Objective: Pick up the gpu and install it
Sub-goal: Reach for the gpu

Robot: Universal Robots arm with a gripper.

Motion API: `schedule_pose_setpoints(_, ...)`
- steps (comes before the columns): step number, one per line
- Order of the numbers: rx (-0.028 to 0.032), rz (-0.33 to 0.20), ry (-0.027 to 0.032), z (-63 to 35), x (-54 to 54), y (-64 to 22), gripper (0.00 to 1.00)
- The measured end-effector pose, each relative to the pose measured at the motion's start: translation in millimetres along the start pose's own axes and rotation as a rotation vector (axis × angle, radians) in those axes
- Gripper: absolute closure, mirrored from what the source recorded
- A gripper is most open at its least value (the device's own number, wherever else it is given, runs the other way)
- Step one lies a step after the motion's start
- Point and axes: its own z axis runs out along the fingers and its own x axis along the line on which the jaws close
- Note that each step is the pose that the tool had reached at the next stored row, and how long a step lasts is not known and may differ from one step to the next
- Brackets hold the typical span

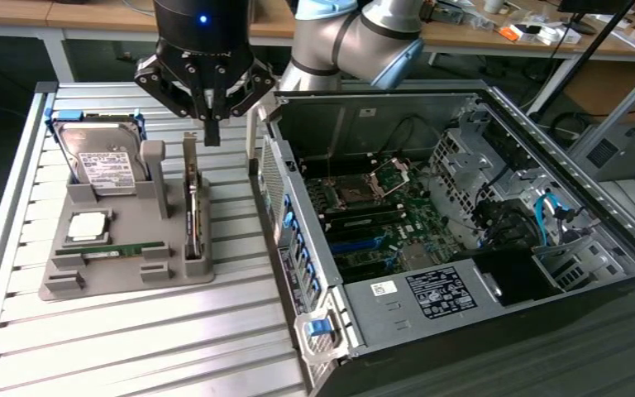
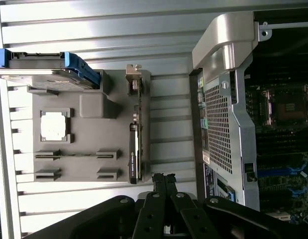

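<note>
The gpu (image 1: 192,198) stands on its edge in a slot at the exterior view's right side of a grey holder (image 1: 119,277). It is a thin dark card with a silvery bracket at its far end. My gripper (image 1: 212,131) hangs well above the table, a little to the right of the card's near end, fingers pressed together, shut on nothing. From the wrist view I look straight down on the gpu (image 2: 135,137), a thin strip, with my gripper (image 2: 163,180) a little off its end. The open computer case (image 1: 439,223) lies to the exterior view's right, its motherboard exposed.
The holder also carries a silver hard drive (image 1: 102,161), a square processor (image 1: 86,225) and a green memory stick (image 1: 125,248). All sit on a slatted metal table (image 1: 130,347). The case's rear wall (image 2: 223,114) rises close beside the holder (image 2: 84,149).
</note>
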Motion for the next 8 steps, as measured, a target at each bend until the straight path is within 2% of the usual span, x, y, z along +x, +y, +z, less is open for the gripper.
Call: schedule_pose_setpoints(8, 0.0, 0.0, 0.0001, -0.2, 4.9, -0.4, 0.89)
